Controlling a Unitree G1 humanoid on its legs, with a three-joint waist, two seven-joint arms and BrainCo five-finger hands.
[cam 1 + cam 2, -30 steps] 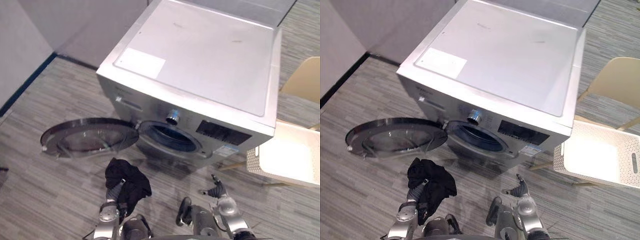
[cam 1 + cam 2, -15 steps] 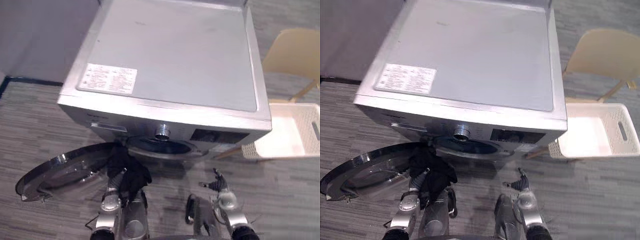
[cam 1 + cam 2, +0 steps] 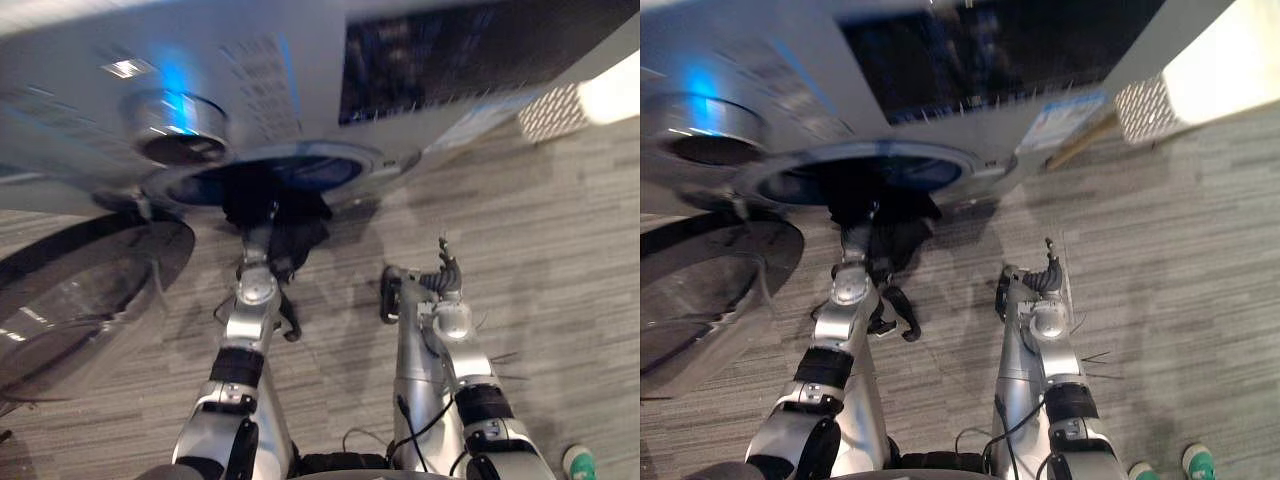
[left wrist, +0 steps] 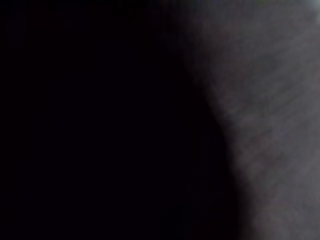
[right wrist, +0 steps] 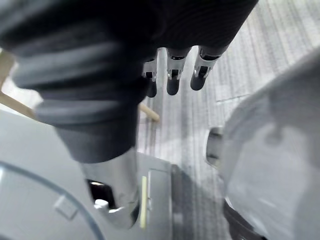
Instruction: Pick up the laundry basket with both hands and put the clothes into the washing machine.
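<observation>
Now pushed by left hand [image 3: 258, 243] to round drum mouth [image 3: 300, 172] of silver washing machine [image 3: 300, 70]: crumpled black garment [image 3: 275, 210], grip unreadable under cloth; loading nearly done. Well aside, right hand [image 3: 443, 278], fingers relaxed, empty.

Washer [image 3: 290, 80]: smooth grey casing with a satin sheen.
Knob [image 3: 172, 128]: polished metal look, glossy.
Display panel [image 3: 450, 50]: black, glossy.
Door [image 3: 80, 290]: clear, reflective glazing in a shiny dark rim.
Cloth [image 3: 275, 215]: black fabric, matt, soft and crumpled.
Basket [image 3: 548, 112]: white plastic with a perforated wall, matt.
Floor [image 3: 560, 250]: grey, finely streaked grain, matt.
Right hand [image 5: 172, 82]: silver fingers with a dull metallic finish. The cover is dark, ribbed and matt, and looks rubbery.
</observation>
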